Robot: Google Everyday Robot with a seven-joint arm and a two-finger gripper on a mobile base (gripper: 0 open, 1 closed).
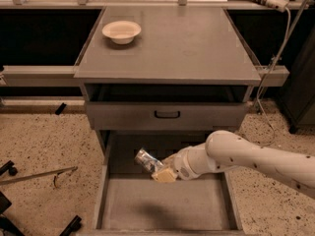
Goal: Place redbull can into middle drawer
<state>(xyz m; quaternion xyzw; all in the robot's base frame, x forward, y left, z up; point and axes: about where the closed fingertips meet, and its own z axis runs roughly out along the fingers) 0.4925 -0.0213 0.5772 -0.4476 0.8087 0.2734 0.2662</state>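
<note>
Camera view: gripper (163,172) clamped on shiny slim can (146,160), tilted above flat grey metal drawer (162,208), below desk's (177,43) front edge.

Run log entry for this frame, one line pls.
step: place | gripper: above open middle drawer, fingers shut on redbull can | redbull can: tilted, not yet released | bowl: on cabinet top
</note>
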